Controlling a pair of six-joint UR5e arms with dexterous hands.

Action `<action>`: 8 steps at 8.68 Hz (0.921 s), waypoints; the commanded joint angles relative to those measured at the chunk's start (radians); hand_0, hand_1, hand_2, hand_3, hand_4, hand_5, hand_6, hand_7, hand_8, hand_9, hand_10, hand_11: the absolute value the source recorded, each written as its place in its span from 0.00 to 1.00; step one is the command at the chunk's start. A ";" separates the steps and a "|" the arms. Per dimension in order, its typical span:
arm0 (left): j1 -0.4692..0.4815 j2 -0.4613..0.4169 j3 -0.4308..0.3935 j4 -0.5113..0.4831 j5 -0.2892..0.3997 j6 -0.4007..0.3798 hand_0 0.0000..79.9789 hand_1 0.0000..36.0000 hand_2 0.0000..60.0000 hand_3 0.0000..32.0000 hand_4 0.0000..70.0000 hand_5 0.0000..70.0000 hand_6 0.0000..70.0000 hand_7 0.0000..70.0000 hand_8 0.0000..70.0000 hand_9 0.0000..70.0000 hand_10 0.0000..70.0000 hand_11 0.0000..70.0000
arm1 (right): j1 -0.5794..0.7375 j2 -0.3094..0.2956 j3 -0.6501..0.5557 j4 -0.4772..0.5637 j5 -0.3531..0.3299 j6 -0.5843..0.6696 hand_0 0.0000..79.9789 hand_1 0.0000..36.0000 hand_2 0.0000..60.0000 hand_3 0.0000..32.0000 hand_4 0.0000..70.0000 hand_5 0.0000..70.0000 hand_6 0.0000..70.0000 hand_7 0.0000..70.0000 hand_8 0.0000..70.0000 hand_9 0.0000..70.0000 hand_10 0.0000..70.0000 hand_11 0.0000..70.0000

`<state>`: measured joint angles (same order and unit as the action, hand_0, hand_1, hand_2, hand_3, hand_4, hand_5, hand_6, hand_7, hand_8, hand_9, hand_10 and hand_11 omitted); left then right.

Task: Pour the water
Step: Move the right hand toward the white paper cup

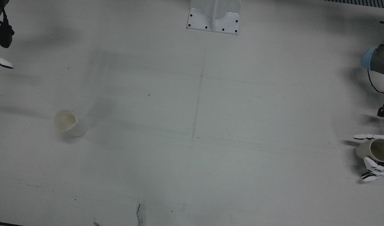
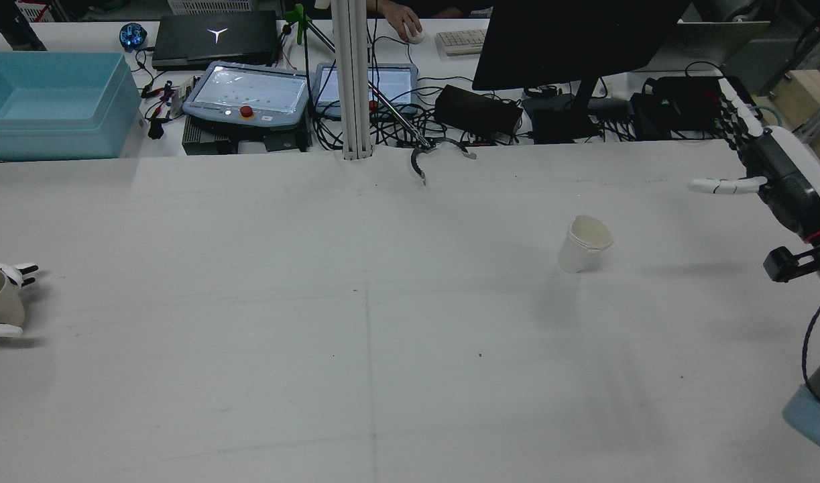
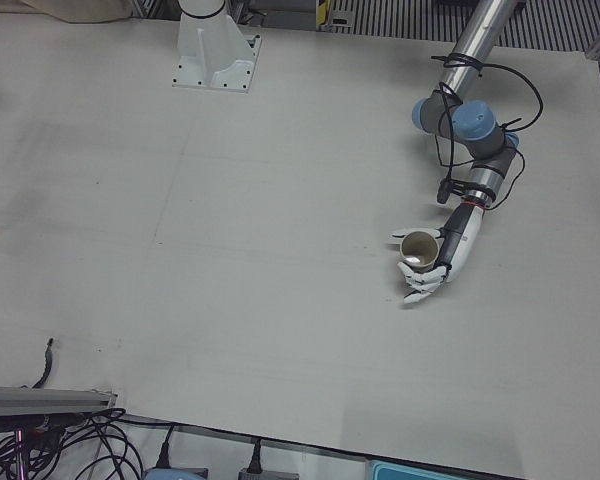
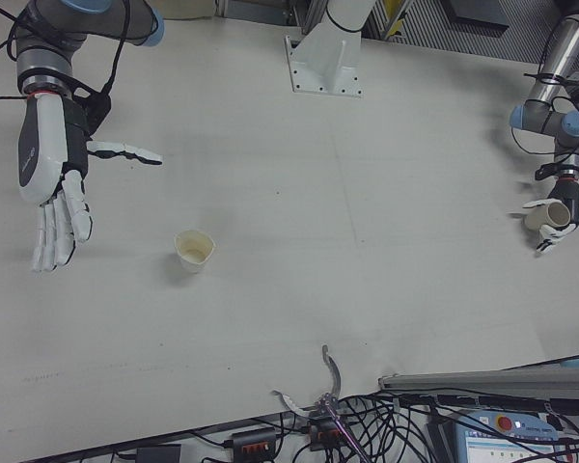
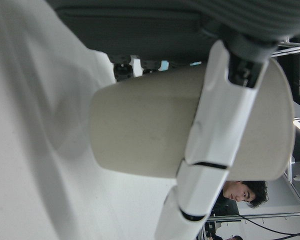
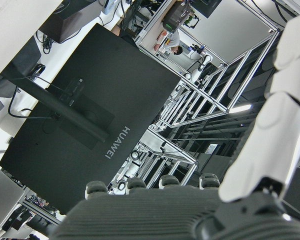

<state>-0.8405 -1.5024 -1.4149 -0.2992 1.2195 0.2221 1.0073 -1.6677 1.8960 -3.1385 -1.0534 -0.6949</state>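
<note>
Your left hand (image 3: 427, 265) is wrapped around the source cup (image 3: 418, 247) at the bench's (image 1: 192, 141) far left edge, your right hand (image 4: 53, 183) hangs splayed and empty, so next carry it across to the receiving cup (image 1: 68, 122), well apart.

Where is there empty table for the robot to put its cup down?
Nearly everywhere: the table is bare between the left hand, which holds a cup, and the free-standing cup. The open right hand hovers past that cup. Only the pedestal base crowds the far edge.
</note>
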 commanded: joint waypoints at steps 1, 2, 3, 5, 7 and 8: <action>-0.002 0.004 -0.001 -0.008 -0.038 -0.078 1.00 0.94 0.00 0.00 1.00 1.00 0.53 0.80 0.21 0.27 0.18 0.29 | 0.002 0.026 0.000 -0.002 -0.002 -0.002 0.57 0.39 0.22 0.54 0.00 0.05 0.04 0.00 0.01 0.01 0.00 0.00; -0.002 0.004 0.001 -0.012 -0.040 -0.078 1.00 0.90 0.00 0.00 1.00 1.00 0.50 0.75 0.20 0.26 0.17 0.29 | 0.002 0.026 0.000 -0.002 -0.002 -0.002 0.57 0.40 0.24 0.52 0.00 0.05 0.04 0.00 0.02 0.01 0.00 0.00; -0.003 0.005 -0.001 -0.015 -0.041 -0.078 1.00 0.79 0.00 0.00 1.00 1.00 0.44 0.61 0.18 0.21 0.16 0.26 | 0.002 0.026 0.000 -0.002 -0.002 0.000 0.57 0.41 0.25 0.54 0.00 0.05 0.04 0.00 0.01 0.01 0.00 0.00; -0.005 0.005 -0.004 -0.020 -0.041 -0.079 1.00 0.93 0.00 0.00 1.00 1.00 0.27 0.19 0.11 0.06 0.15 0.26 | 0.002 0.026 0.000 -0.002 -0.002 0.003 0.57 0.42 0.26 0.55 0.00 0.05 0.04 0.00 0.01 0.00 0.00 0.00; -0.005 0.007 -0.003 -0.024 -0.044 -0.079 1.00 1.00 0.00 0.00 1.00 1.00 0.23 0.14 0.09 0.04 0.16 0.27 | 0.002 0.026 0.000 -0.002 -0.002 0.005 0.57 0.42 0.27 0.53 0.00 0.06 0.05 0.01 0.02 0.01 0.00 0.00; -0.005 0.008 -0.004 -0.037 -0.046 -0.081 1.00 1.00 0.00 0.00 1.00 1.00 0.22 0.12 0.09 0.03 0.15 0.26 | 0.002 0.026 0.000 -0.002 -0.003 0.006 0.57 0.42 0.27 0.54 0.00 0.06 0.05 0.01 0.02 0.01 0.00 0.00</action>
<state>-0.8449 -1.4962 -1.4180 -0.3215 1.1771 0.1429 1.0099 -1.6414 1.8960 -3.1401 -1.0554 -0.6911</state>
